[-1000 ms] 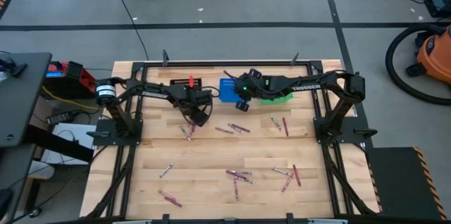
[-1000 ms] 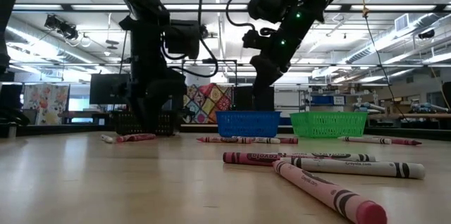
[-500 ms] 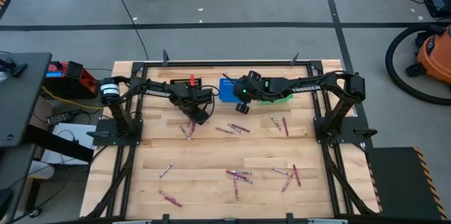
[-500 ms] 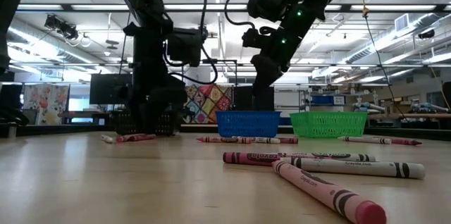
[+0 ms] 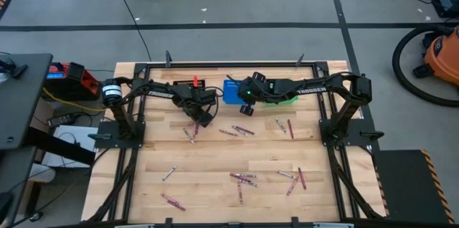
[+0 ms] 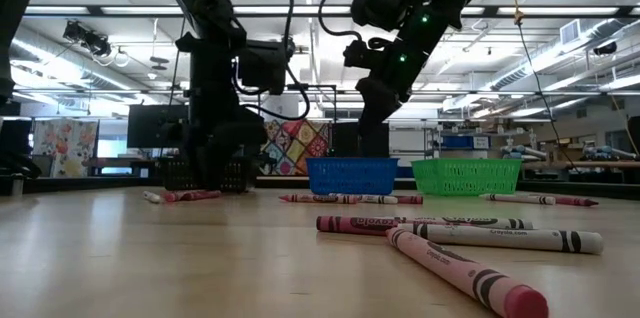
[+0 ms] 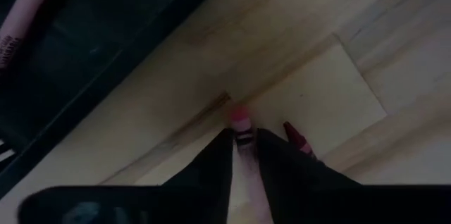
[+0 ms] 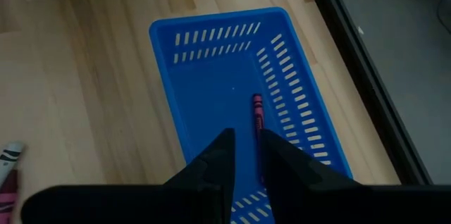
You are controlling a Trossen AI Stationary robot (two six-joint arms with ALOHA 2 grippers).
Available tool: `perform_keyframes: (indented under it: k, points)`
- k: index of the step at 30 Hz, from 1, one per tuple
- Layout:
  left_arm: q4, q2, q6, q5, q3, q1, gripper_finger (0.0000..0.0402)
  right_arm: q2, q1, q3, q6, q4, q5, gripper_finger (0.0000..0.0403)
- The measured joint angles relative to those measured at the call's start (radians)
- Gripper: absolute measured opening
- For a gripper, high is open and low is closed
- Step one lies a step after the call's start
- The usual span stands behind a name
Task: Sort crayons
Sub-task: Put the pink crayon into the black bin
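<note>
**Two tools at the baskets, crayons strewn over the desk**

Three mesh baskets stand in a row along the far side of the wooden desk [image 5: 215, 163]: a black basket [image 6: 205, 173] on the left, a blue basket [image 8: 232, 76] in the middle and a green basket [image 6: 466, 175] on the right. In the high view both arms reach in over this row, so the black and green baskets are largely covered from above.

The left tool [image 7: 243, 146] is low over the desk just in front of the black basket, its fingers [image 7: 211, 164] closing on both sides of a pink crayon [image 7: 241, 127] whose tip sticks out between them. A red crayon [image 7: 296, 138] lies on the wood just beside it.

The right tool [image 8: 243, 143] hangs above the blue basket. Its fingers [image 8: 215, 157] stand a narrow gap apart; a dark red crayon [image 8: 257, 122] shows in line with that gap, but I cannot tell whether it is gripped or lying on the basket floor.

The loose crayons [image 5: 242, 130] are scattered in small groups across the middle and near part of the desk, well apart from the baskets; they are too small from above for a sure count. In the low view three large ones [image 6: 450, 238] lie closest to the camera, touching one another.

The desk is of pale planks in a black frame, on a grey concrete floor. An orange shop vacuum [image 5: 443, 56] stands to the right. Behind is a workshop with ceiling strip lights.
</note>
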Motion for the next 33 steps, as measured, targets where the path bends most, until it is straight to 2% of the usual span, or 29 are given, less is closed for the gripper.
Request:
perform_keyframes:
  k: [7, 14, 33]
  points:
    - [0.008, 0.000, 0.034, -0.004, -0.001, 0.000, 0.0024, 0.000, 0.000, 0.000, 0.000, 0.007, 0.000, 0.0075]
    - [-0.002, 0.002, 0.101, -0.008, 0.017, 0.000, 0.0025, 0.000, 0.000, 0.000, 0.000, 0.007, 0.000, 0.0075]
    - [-0.248, 0.006, 0.279, -0.071, 0.156, -0.045, 0.0025, 0.000, 0.000, 0.000, 0.019, 0.006, -0.001, 0.0075]
